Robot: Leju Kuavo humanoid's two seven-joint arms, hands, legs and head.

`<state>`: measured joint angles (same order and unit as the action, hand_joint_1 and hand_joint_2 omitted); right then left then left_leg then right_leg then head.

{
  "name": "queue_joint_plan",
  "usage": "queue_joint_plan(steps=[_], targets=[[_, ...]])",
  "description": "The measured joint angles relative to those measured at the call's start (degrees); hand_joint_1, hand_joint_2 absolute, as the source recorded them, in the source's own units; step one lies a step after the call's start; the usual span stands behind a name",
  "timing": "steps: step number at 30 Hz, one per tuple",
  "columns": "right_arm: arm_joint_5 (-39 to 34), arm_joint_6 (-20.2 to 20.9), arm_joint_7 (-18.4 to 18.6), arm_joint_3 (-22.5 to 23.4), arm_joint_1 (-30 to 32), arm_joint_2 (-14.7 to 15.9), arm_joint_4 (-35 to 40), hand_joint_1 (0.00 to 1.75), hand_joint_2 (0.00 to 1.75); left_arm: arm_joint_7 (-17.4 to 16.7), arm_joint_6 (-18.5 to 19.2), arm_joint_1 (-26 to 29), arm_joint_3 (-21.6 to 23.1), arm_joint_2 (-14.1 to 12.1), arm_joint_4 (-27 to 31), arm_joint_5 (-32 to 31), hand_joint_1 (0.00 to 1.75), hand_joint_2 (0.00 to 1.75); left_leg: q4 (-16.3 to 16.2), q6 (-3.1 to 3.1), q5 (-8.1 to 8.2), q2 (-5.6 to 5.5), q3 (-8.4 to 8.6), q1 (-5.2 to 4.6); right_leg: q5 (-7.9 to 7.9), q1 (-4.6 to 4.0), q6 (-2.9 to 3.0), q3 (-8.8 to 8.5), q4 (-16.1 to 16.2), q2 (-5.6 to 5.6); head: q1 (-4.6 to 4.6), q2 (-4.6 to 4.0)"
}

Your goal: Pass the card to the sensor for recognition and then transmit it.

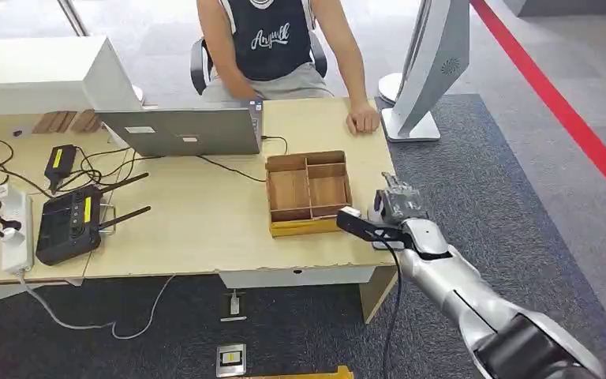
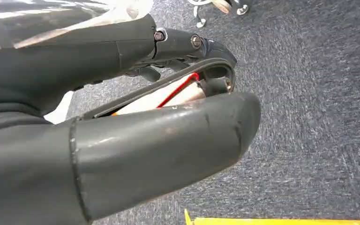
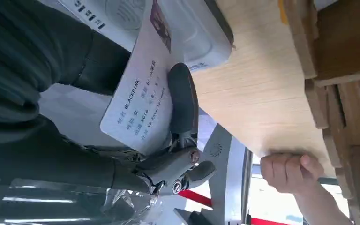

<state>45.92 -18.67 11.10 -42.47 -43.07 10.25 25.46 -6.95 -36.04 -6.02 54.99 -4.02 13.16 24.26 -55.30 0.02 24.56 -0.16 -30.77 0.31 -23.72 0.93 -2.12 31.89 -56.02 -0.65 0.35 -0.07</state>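
White printed card (image 3: pixel 138 101) pinched in right hand (image 3: pixel 122 154), over white sensor (image 3: pixel 194 33).

I am looking at a wooden tray (image 1: pixel 308 193) lying on the table (image 1: pixel 197 229), split into small boxes. At about ten o'clock from it, a grey laptop (image 1: pixel 185 130) is standing open. A black controller (image 1: pixel 69 223) is lying far off at nine o'clock, beside a white power strip (image 1: pixel 17 229). A person (image 1: pixel 272 43) is sitting at twelve o'clock, resting a hand (image 1: pixel 363 120) on the table.
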Motion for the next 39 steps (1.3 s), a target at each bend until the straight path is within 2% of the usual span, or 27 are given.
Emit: queue_joint_plan(steps=[33, 39], targets=[[-0.17, -0.11, 0.0, 0.04, 0.41, -0.28, -0.57, 1.75, 1.75, 0.02, 0.0, 0.0, 0.0, 0.0, 0.0, 0.02, 0.0, 0.0, 0.0, 0.0, 0.0, 0.02, 0.08, 0.0, 0.01, 0.0, 0.01, -0.08, 0.0, 0.0, 0.0, 0.0], [-2.03, -2.38, -0.15, 0.63, -0.09, -0.26, -0.76, 1.75, 1.75, 0.68, 0.0, 0.0, 0.0, 0.0, 0.0, -0.02, 0.0, 0.0, 0.0, 0.01, -0.01, 0.01, 0.04, 0.0, 0.05, 0.01, 0.02, -0.08, -0.01, 0.0, 0.0, 0.0]])
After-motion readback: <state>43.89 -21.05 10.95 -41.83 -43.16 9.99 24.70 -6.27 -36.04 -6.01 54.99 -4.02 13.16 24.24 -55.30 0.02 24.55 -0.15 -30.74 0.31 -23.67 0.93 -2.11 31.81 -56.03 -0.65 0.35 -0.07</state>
